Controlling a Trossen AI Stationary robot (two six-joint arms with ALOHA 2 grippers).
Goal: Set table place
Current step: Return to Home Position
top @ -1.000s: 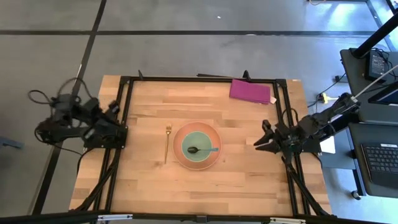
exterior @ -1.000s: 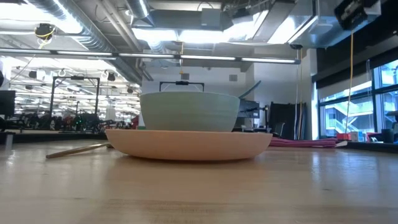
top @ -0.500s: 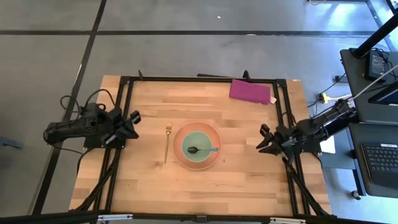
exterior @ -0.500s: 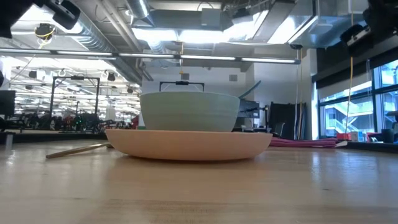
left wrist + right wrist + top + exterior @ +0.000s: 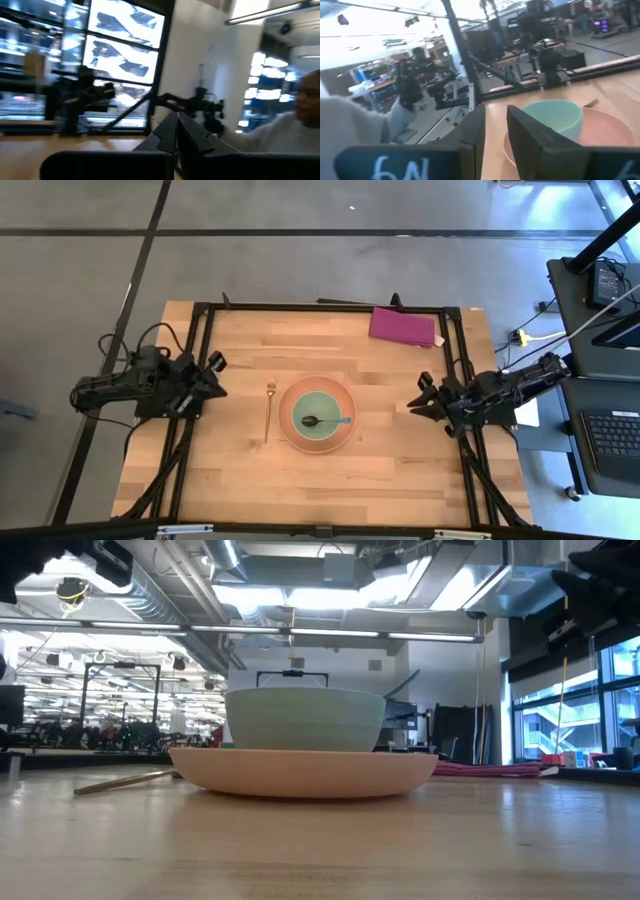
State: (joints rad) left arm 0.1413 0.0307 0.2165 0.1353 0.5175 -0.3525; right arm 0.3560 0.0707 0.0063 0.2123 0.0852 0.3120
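Note:
The round orange plate (image 5: 342, 439) lies mid-table with the pale green bowl (image 5: 320, 406) standing on it. The dark spoon with a light blue handle (image 5: 326, 421) lies inside the bowl. The slim gold fork (image 5: 268, 408) lies flat on the wood just left of the plate. My left gripper (image 5: 216, 376) hovers at the table's left rail, shut and empty, pointing toward the fork. My right gripper (image 5: 419, 393) hovers right of the plate, open and empty, pointing at it. The right wrist view shows the bowl (image 5: 555, 115) and plate (image 5: 602, 132) ahead of its fingers.
A flat magenta rectangle (image 5: 405, 326) lies at the table's far right corner. Black rails (image 5: 320, 307) frame the table. In the low view the plate (image 5: 305, 768) and bowl (image 5: 305, 718) fill the middle. A person (image 5: 300, 120) shows beyond the table.
My left arm has unfolded from beside the table, and its gripper has swung toward the table's right, up to the left rail. My right gripper has sunk a little. Plate, bowl, spoon and fork have stayed put.

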